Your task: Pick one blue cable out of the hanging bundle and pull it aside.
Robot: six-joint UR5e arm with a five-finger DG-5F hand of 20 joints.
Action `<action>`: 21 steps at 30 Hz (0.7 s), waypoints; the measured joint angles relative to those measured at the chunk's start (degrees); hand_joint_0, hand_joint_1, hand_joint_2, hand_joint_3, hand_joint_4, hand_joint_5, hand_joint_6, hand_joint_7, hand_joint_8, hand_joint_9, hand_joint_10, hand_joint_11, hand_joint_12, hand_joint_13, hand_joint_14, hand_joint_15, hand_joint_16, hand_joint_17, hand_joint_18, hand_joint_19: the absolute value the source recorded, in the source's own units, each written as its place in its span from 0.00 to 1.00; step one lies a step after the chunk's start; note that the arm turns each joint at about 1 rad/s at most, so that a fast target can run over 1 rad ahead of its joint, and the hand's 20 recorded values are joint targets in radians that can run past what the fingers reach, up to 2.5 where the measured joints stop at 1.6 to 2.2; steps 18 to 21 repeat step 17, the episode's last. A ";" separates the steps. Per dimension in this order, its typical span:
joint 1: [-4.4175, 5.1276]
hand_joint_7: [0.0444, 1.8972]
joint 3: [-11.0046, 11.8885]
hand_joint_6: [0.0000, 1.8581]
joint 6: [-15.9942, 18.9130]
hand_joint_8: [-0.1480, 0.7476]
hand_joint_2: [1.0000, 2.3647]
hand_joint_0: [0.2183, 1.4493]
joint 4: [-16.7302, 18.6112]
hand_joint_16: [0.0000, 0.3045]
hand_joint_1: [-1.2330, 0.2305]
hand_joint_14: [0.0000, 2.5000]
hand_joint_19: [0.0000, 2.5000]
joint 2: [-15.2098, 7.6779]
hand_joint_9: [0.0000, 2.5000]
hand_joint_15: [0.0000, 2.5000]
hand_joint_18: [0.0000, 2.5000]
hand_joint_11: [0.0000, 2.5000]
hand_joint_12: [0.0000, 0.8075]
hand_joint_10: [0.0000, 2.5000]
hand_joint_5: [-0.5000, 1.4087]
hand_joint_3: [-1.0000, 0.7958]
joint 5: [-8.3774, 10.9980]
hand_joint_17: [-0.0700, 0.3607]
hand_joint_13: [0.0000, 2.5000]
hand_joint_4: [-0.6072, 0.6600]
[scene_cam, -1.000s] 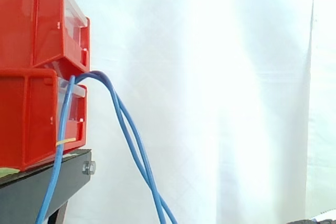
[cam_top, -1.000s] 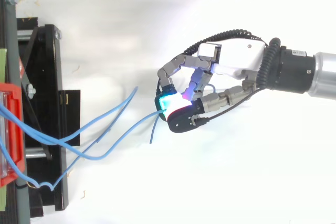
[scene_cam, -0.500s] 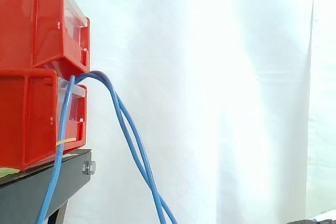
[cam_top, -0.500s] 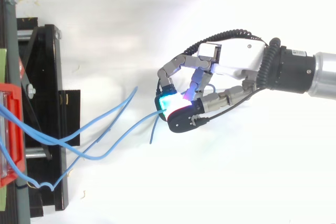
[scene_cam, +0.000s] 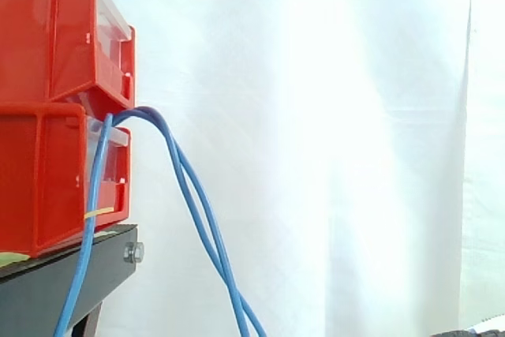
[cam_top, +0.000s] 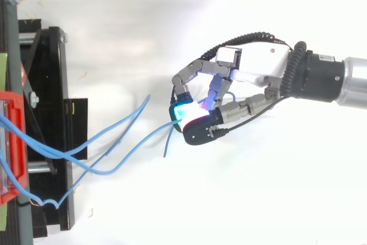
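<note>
Several thin blue cables hang out of the lower red bin and arc down past the black stand. From above, the blue cables fan out rightward from the red bin. One blue cable runs up to the hand, whose curled fingers and thumb pinch its end between glowing cyan pads. A short loose end of cable dangles just below the pinch. Another blue cable ends free a little to the left of the hand.
Two red bins are stacked on the black stand before the white curtain. In the top view the black stand runs along the left edge, and the arm enters from the right.
</note>
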 measured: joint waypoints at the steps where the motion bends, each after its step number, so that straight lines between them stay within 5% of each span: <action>1: 0.00 0.73 0.00 0.47 0.00 0.50 0.25 0.29 0.00 0.19 0.22 0.01 0.24 0.00 0.54 0.30 0.42 0.27 0.54 0.01 0.24 0.60 0.00 0.47 0.47 0.30; 21: 0.00 0.73 0.00 0.47 0.00 0.51 0.25 0.29 0.01 0.19 0.22 0.01 0.24 0.00 0.54 0.30 0.42 0.28 0.54 0.01 0.24 0.60 0.00 0.47 0.47 0.30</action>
